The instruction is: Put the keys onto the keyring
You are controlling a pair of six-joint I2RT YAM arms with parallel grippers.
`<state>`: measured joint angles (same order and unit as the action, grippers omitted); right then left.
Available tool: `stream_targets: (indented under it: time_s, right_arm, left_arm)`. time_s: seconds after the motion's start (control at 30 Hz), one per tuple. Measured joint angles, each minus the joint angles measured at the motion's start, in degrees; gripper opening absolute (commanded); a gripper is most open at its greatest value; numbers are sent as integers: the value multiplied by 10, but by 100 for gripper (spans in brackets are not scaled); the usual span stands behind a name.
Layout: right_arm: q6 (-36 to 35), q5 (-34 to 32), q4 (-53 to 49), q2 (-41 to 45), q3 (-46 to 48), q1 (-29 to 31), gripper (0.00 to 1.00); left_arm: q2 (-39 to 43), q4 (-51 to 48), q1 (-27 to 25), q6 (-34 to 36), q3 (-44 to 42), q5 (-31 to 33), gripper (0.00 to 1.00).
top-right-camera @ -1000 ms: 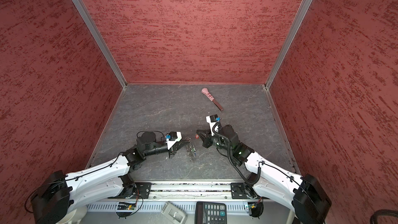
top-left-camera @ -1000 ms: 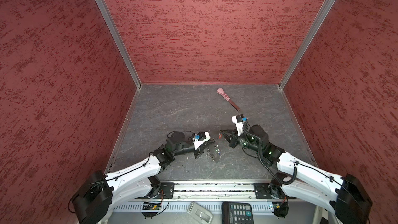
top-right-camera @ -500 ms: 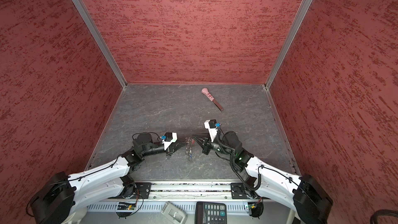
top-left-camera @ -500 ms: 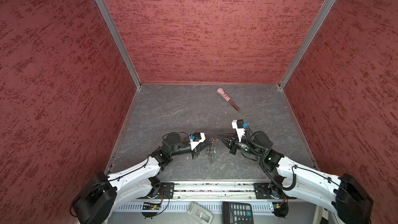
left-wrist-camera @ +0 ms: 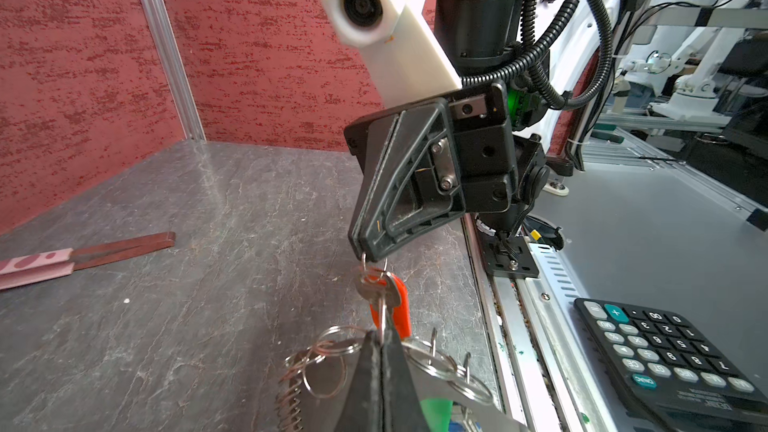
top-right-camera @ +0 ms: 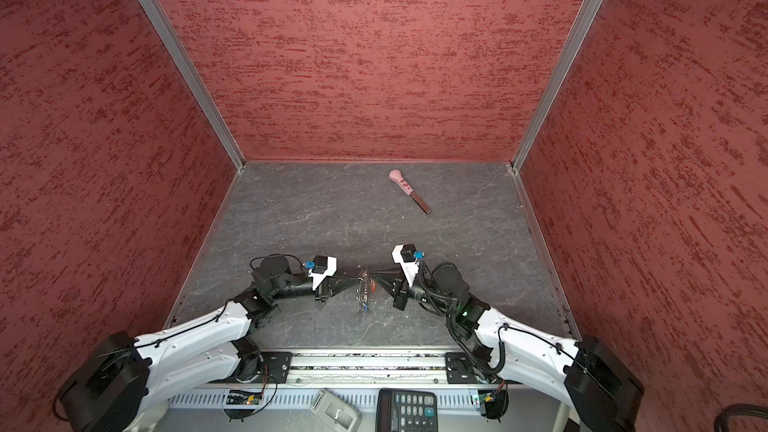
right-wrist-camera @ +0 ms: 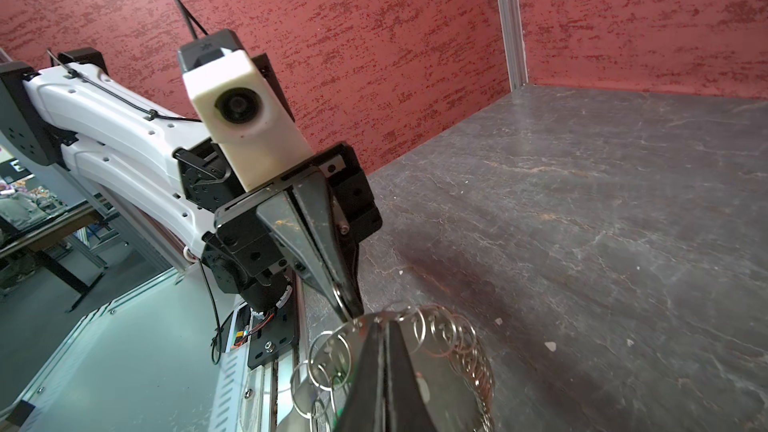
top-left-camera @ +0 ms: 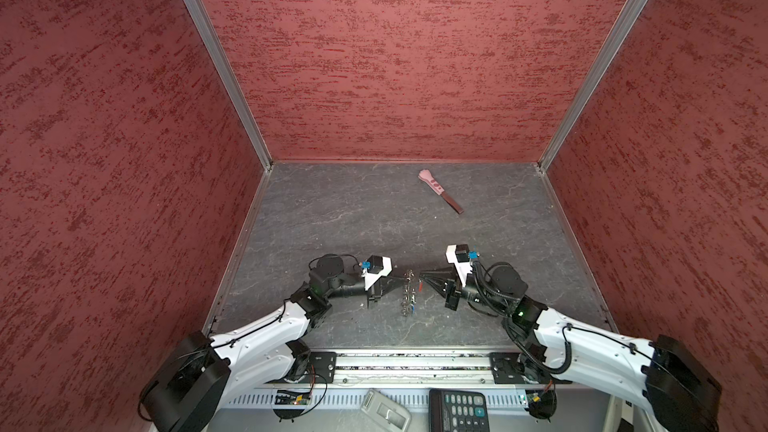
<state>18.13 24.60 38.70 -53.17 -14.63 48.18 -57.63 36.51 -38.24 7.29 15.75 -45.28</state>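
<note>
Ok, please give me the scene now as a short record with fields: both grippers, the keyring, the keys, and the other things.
left gripper: shut on a ring of the silver metal chain keyring
right gripper: shut on a small ring of the keyring; the silver key with red plastic tag hangs from it
green-tagged key: low among the rings, partly hidden
keyring position: between both grippers, near the front of the dark grey table
pink-handled tool with dark flat blade: far back, untouched
black calculator: off the table, in front
</note>
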Motion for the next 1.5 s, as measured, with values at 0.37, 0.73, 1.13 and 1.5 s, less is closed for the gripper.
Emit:
stream_targets:
  time_s: [0.37,0.73,1.13,1.5]
  right_arm:
    - [-66,10,63,-9,28,27,0]
    - [-171,12,-15,39,28,27,0]
    - [-234,55,-65,52,28,27,0]
    - [-246,52,-81,69,28,27,0]
  left_arm:
    - [-7,14,-25,38,-11,6,0]
    - [0,26,-104,177,-38,104,0]
    - [24,27,-122,241,-55,148,0]
    - [39,-26,-187,311,-54,229,0]
